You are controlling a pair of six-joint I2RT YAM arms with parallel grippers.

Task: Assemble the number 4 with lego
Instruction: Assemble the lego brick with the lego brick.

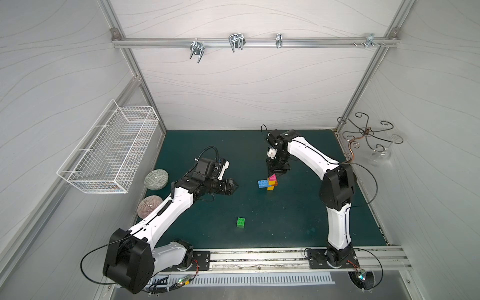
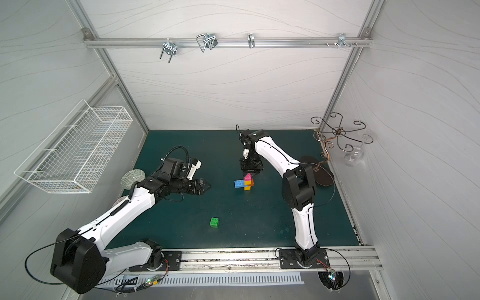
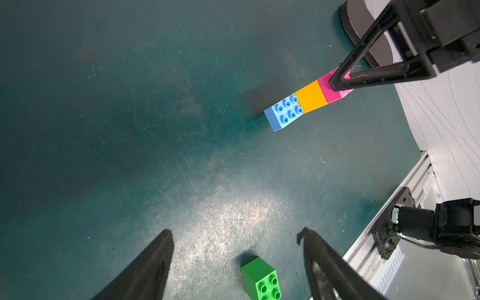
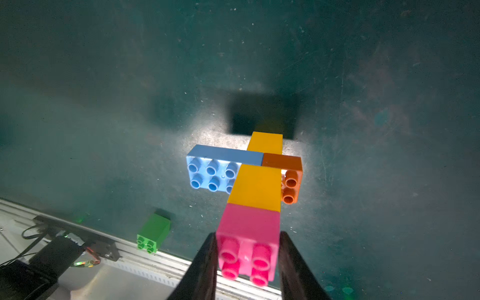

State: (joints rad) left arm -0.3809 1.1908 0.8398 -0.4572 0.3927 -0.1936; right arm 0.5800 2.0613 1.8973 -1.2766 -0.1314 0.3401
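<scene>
The number 4 stands upright on the green mat, partly built: a pink brick (image 4: 246,249) tops a yellow brick (image 4: 255,187), with the long blue brick (image 4: 213,171) and an orange brick (image 4: 291,179) below and another yellow brick (image 4: 266,141) at the base. My right gripper (image 4: 248,233) reaches down from above, both fingers against the pink brick's sides (image 1: 272,177). A loose green brick (image 1: 240,222) lies nearer the front. The left gripper (image 3: 235,233) hovers open and empty left of the stack (image 1: 235,186), with the green brick (image 3: 259,278) seen between its fingers on the mat below.
A white wire basket (image 1: 109,148) hangs on the left wall. Two round patterned discs (image 1: 155,179) (image 1: 149,205) lie at the mat's left edge. A metal hook stand (image 1: 367,135) occupies the back right corner. An aluminium rail (image 1: 259,257) borders the front.
</scene>
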